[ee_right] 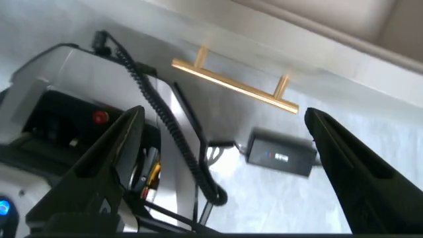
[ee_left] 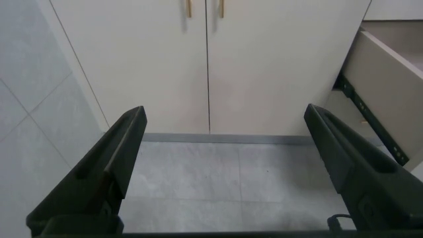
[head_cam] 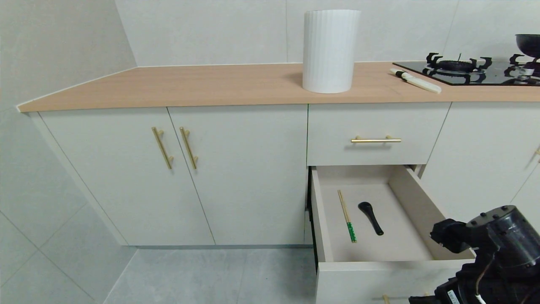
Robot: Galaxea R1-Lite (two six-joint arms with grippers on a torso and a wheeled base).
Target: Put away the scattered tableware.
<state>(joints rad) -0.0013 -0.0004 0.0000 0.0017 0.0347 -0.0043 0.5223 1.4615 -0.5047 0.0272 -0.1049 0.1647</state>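
Gripper report: left gripper (ee_left: pixel 225 114) and right gripper (ee_right: pixel 225 114) both spread wide, both empty

Between the left gripper's 2 dark fingers (ee_left: pixel 115 168) there is nothing but grey floor tile (ee_left: pixel 218 178). Beyond it stand the shut cabinet doors (ee_left: pixel 208 59), and the side of the pulled-out drawer (ee_left: pixel 377 73) shows at the edge.

The right gripper's fingers (ee_right: pixel 350 165) are parted just as far. The brass handle (ee_right: pixel 234 82) on the drawer's front lies beyond them, apart from both. In the head view the right arm (head_cam: pixel 493 249) sits low at the front right corner of that drawer.

The drawer (head_cam: pixel 325 219) is open, below an upper drawer (head_cam: pixel 375 122) that is shut. On its floor lie 2 chopsticks (head_cam: pixel 346 215) with green ends toward the front. A black spoon (head_cam: pixel 370 217) is just to their right, not touching them, with its bowl toward the back.

On the wooden counter (head_cam: pixel 190 84) stands a white ribbed canister (head_cam: pixel 330 50). To its right a knife (head_cam: pixel 415 80) with a pale handle lies at the edge of the gas hob (head_cam: pixel 464 69), where a black pot (head_cam: pixel 529 42) sits.
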